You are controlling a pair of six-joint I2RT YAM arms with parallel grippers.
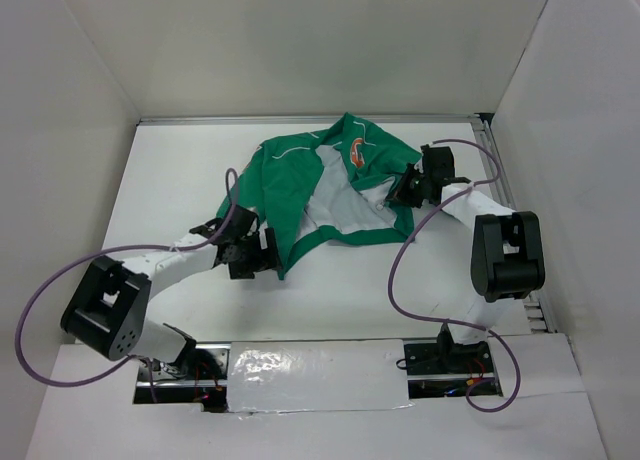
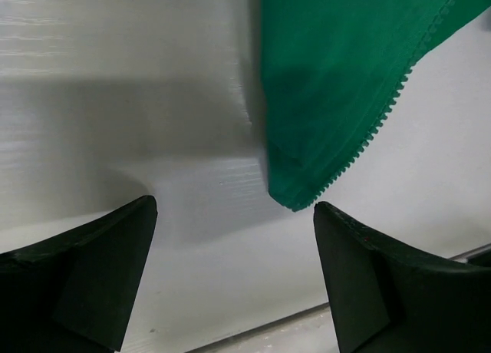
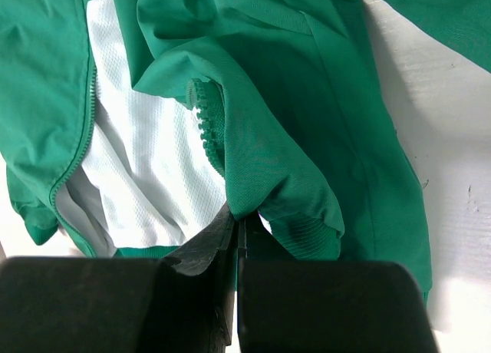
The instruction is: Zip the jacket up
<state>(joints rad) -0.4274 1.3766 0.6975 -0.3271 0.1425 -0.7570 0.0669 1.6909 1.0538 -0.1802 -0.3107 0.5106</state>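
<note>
Across white bench (image 1: 330, 300), boxed by white walls: shows jacket (image 1: 285, 180) spread open past mid-bench, white lining (image 1: 330, 195) up, zipper unjoined. Pinches right front edge in clenched right hand (image 3: 238, 238), seemingly to tension that zipper side; holds left hand (image 2: 234, 215) released, fingers apart just short of near-left hem corner (image 2: 295, 199) and its teeth (image 2: 368, 130), likely lining up a grab. Runs long axis roughly far to near, hem along the near side, chest patch (image 1: 356, 152) far-right.

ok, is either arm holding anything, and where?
Right gripper: jaws shut on the jacket, pinching a green fold by the zipper. Left gripper: open, holding nothing.
</note>
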